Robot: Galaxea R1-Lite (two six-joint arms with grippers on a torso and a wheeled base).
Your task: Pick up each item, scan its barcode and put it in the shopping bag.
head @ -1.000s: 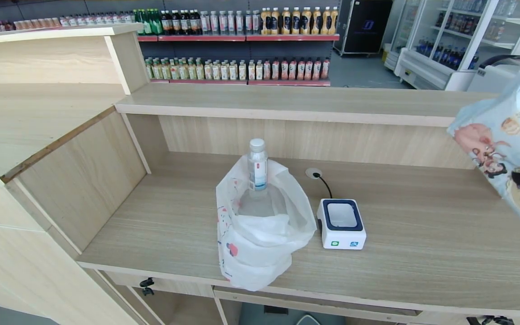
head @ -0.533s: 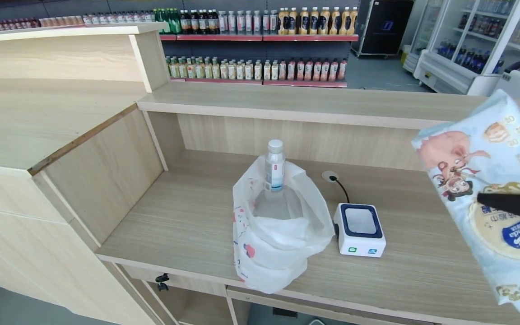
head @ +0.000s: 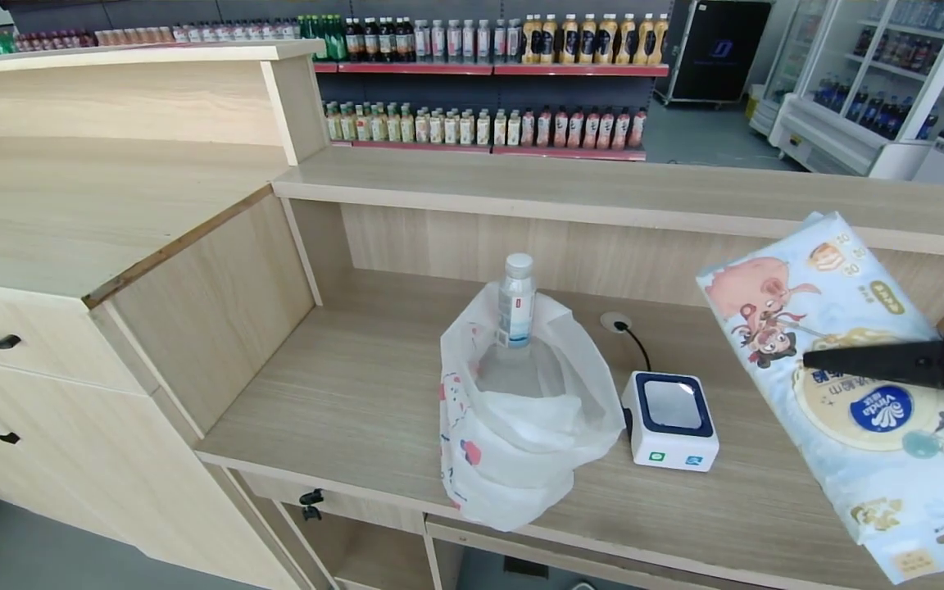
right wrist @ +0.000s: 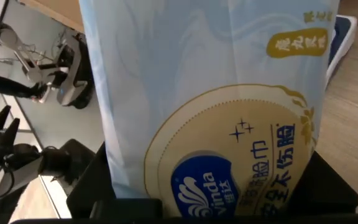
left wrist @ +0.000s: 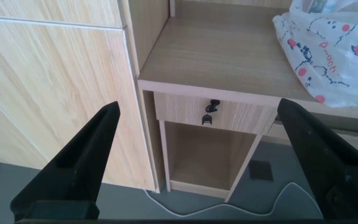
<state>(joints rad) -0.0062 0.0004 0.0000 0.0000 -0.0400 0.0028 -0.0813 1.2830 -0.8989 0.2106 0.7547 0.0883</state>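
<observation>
Counter [head: 341,410] edge bears shopping bag [head: 513,459]; right pincer [head: 816,362] grips tissue pack [head: 865,459] aloft, left pincer [left wrist: 199,106] gapes wide.

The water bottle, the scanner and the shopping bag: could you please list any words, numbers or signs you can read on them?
Water bottle: its label carries print, too small to read.
Scanner: a green and a blue square sign on its front, too small to read; no words.
Shopping bag: red and black cartoon drawings; a red word starting with "P", the rest unclear.
</observation>
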